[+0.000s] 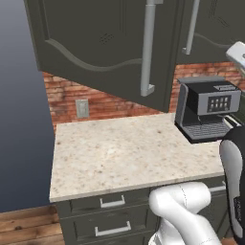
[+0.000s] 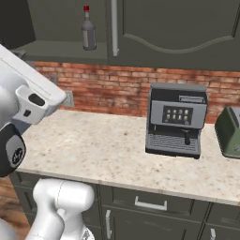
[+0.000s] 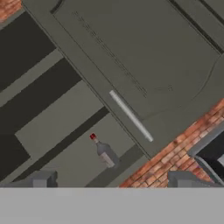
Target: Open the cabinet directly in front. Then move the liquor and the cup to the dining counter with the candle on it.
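Dark pincer tips spread wide, holding nothing; liquor stands in the open cabinet.

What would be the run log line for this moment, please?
cabinet: left door open | liquor: on cabinet shelf | gripper: open, holds nothing, facing liquor

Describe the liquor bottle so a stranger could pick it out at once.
Look above the red brick wall at the dark grey-green cabinet, whose left side stands open. On its lowest shelf stands the liquor, beside the closed door's silver handle. Its red cap and narrow neck mark it.
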Controlling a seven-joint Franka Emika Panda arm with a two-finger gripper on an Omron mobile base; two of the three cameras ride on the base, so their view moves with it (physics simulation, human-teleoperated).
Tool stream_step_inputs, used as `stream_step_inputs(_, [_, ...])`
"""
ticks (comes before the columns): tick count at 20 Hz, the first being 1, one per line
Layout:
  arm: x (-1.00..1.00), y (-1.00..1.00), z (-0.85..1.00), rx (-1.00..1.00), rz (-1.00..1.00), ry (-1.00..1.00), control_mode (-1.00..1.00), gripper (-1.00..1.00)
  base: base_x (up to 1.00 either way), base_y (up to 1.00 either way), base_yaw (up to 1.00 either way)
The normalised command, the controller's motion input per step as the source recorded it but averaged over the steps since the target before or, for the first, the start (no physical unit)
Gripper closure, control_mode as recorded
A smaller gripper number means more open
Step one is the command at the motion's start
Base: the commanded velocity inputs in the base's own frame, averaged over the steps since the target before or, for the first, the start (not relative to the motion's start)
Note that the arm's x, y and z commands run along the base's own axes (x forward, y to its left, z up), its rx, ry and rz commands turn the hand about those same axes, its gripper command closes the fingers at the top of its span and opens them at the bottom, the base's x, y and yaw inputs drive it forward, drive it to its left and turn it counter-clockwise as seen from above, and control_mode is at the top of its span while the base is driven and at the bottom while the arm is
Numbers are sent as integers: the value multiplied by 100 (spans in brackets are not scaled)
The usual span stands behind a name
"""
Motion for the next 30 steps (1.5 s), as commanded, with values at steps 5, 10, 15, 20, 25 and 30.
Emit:
stream_step_inputs(5, [29,-14,0,1,20,2,-100,-100,0,0,0])
stream_step_inputs(10, [36,0,-2,0,17,6,-100,-100,0,0,0])
stream_step_inputs(15, [27,7,0,0,21,11,-100,-100,0,0,0])
stream_step_inputs(20, [12,48,0,0,26,10,-100,-100,0,0,0])
stream_step_inputs(25, [0,93,0,0,31,3,-100,-100,0,0,0])
stream_step_inputs(30, [0,100,-2,0,38,2,-100,-100,0,0,0])
